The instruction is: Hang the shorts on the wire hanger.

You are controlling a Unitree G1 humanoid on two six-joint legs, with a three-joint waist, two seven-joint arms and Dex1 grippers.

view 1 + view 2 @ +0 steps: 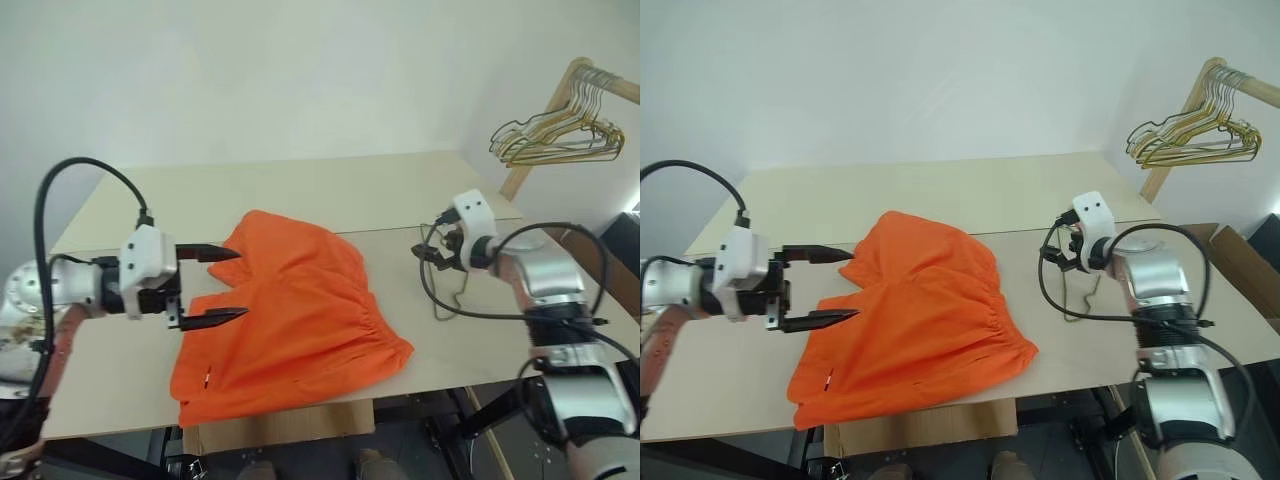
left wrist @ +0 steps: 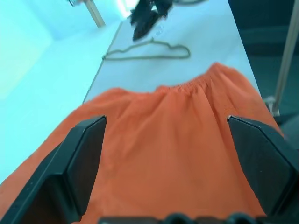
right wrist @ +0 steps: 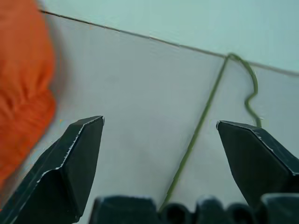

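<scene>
The orange shorts (image 1: 290, 320) lie spread flat in the middle of the table, with the gathered waistband toward the front right. My left gripper (image 1: 240, 284) hovers over their left edge, pointing right, fingers wide open and holding nothing; the left wrist view has the orange fabric (image 2: 168, 154) between the open fingers. The wire hanger (image 1: 449, 296) is thin and dark and lies flat on the table to the right of the shorts. My right gripper (image 1: 432, 256) hangs open just above the hanger. In the right wrist view the wire (image 3: 201, 126) runs between the open fingers.
A bunch of golden and dark wire hangers (image 1: 560, 135) hangs from a wooden rail at the far right. The beige table (image 1: 300, 190) has a seam across its middle. A cardboard box (image 1: 1240, 255) stands off the table's right side.
</scene>
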